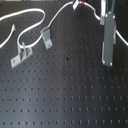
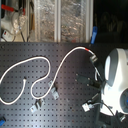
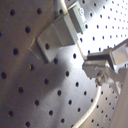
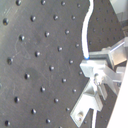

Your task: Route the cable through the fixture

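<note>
The cable [image 1: 59, 16] is a thin white cord that loops across the far part of the black pegboard, with a red tape band [image 1: 76, 5] near the far edge. It also shows in the second exterior view [image 2: 60, 67], red band [image 2: 89, 51]. Two small metal fixtures [image 1: 46, 37] [image 1: 21, 54] stand at the first exterior view's left, beside the cable's loop. My gripper [image 1: 106, 50] hangs over the board at the first exterior view's right, apart from the fixtures. In the first wrist view its fingers [image 3: 64, 31] are closed on the cable. In the second wrist view the cable [image 4: 85, 37] runs up to a finger.
The black pegboard [image 1: 65, 95] fills the near half of the first exterior view. In the second exterior view, clear bins [image 2: 60, 20] stand behind the board, and my white arm [image 2: 117, 75] takes up the second exterior view's right.
</note>
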You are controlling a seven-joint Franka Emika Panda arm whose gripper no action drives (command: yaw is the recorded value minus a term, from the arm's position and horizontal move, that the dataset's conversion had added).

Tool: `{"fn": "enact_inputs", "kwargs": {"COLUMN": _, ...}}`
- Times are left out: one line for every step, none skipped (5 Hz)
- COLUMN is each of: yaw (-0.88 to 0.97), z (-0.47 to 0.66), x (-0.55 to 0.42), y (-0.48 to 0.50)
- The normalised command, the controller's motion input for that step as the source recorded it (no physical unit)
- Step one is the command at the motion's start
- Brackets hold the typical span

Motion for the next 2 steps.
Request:
{"fn": "enact_inputs", "kwargs": {"yaw": -0.24, "z": 0.15, "x": -0.269, "y": -0.083}}
{"fn": "enact_inputs", "kwargs": {"yaw": -0.28, "z": 0.05, "x": -0.223, "y": -0.188}}
